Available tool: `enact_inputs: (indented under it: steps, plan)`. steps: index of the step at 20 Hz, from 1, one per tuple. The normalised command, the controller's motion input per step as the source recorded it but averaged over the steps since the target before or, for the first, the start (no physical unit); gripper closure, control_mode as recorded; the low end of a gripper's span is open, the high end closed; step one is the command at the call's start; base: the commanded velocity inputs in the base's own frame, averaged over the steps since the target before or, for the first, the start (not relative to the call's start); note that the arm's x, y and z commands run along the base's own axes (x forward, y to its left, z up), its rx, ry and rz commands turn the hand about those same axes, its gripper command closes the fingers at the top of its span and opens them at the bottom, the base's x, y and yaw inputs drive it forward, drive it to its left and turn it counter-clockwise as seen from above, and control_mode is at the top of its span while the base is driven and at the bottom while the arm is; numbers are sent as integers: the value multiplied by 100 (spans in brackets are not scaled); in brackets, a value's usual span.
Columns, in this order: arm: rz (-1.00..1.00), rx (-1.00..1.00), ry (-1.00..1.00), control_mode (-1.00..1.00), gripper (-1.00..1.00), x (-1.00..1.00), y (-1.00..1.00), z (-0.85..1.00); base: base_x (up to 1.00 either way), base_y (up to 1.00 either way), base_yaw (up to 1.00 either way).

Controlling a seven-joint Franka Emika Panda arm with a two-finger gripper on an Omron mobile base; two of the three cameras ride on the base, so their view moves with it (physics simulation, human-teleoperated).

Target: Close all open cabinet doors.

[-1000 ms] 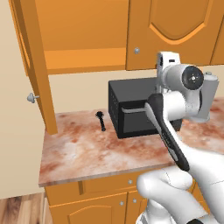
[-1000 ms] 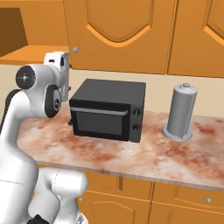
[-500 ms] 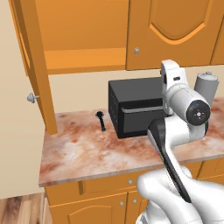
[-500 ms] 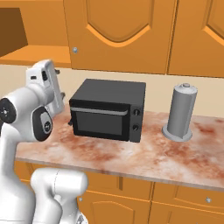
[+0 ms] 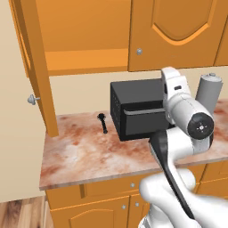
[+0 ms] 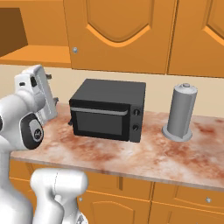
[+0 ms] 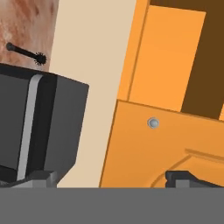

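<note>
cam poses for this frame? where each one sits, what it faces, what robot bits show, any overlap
Left base view: behind-left of the arm, facing the open cabinet door, toaster oven and counter; white arm at lower right.
Right base view: behind-right, facing the same toaster oven, grey canister and closed doors; arm at left.
Hand view: on the hand, rolled sideways, facing oven and cabinet; fingertips at bottom.
All three share the oven.

The white arm rises from the base, bends at a dark elbow joint and lifts its forearm upward. The gripper [image 7: 111, 177] points up and away; its two dark fingertips [image 7: 186, 178] stand well apart with nothing between them, so the jaws are spread.
</note>
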Motion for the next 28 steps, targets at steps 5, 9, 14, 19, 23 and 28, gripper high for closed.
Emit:
enact_inputs:
  steps: [5,9,14,19,23,28]
  plan:
    - [0,-10,-7,-100,-100,-74,55,-1,0,0,0]
    - [0,-10,-8,-100,-100,-85,48,-2,0,0,0]
    - [0,-15,-16,-100,-100,-63,42,-8,0,0,0]
    - [0,-10,-28,-100,-100,-34,26,-1,0,0,0]
    - [0,-6,-21,-100,-100,-32,36,0,0,0,0]
    - [0,-5,-14,-100,-100,-24,50,0,0,0,0]
